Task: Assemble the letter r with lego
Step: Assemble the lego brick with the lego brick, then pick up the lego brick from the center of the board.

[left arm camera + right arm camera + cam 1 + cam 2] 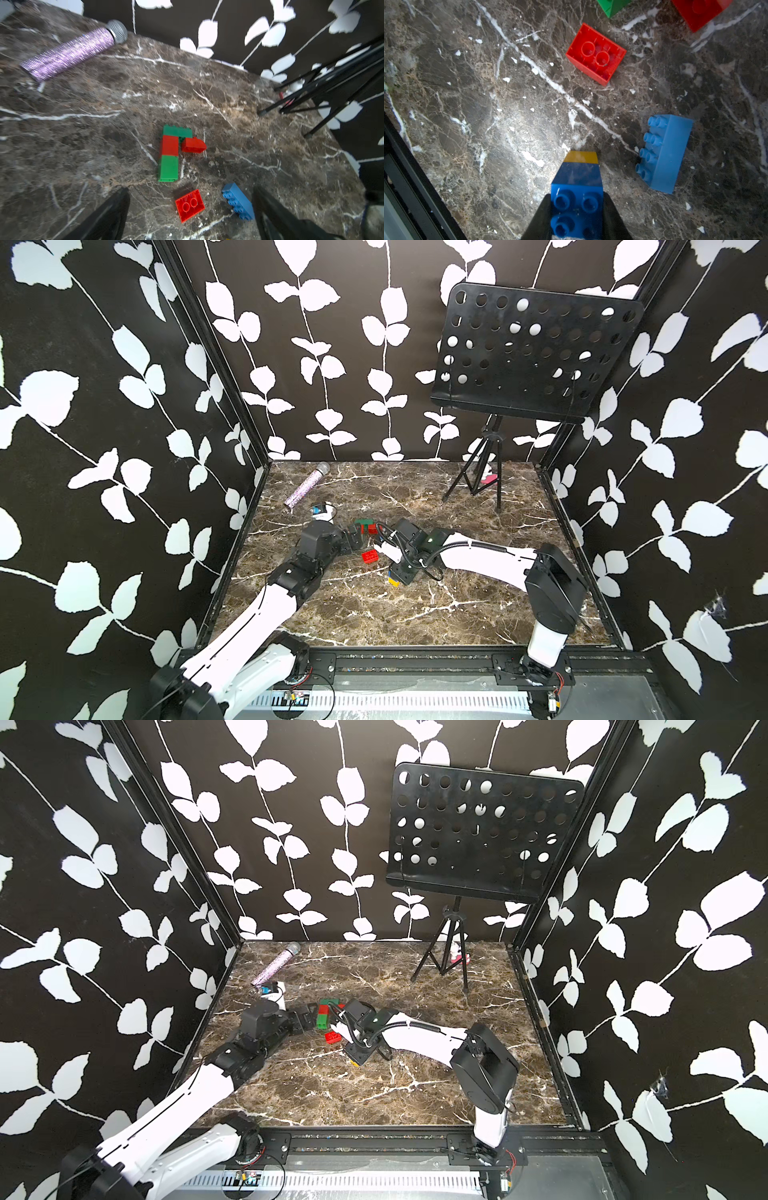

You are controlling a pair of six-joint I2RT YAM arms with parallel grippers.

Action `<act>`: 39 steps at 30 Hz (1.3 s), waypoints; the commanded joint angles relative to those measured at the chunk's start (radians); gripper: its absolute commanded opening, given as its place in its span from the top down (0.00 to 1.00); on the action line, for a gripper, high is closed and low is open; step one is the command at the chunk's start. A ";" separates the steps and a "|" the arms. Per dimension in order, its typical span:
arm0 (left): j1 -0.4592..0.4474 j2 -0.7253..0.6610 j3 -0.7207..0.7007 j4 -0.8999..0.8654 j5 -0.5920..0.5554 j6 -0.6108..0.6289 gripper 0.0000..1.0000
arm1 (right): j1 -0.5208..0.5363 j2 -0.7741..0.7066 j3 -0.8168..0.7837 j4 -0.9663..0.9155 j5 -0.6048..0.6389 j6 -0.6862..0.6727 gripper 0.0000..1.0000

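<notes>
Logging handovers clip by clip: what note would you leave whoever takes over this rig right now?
Jaws: left gripper open, empty, by the build; right gripper shut on blue brick stacked on yellow brick.
Done: flat on the table, green brick and red brick form the stem, dark green brick across the top.
Loose: tilted red brick beside the stem, upturned red brick, light blue brick on its side.
To do: probably seat the tilted one; place the held pair.

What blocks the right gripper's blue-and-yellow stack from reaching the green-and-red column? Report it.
The upturned red brick lies on the marble between the blue-and-yellow stack, held in the right gripper, and the green-and-red column. The light blue brick lies off to the side, clear of that line.
</notes>
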 commanded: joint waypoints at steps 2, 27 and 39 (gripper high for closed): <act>0.026 -0.060 -0.007 -0.071 -0.035 0.001 0.05 | 0.020 0.075 -0.026 -0.110 -0.033 -0.015 0.83; 0.042 -0.134 0.018 -0.154 -0.060 0.011 0.02 | 0.020 -0.257 0.029 0.025 0.186 -0.004 0.41; 0.047 -0.278 0.022 -0.153 -0.171 -0.010 0.01 | -0.025 -0.641 -0.129 0.419 0.277 -0.031 1.00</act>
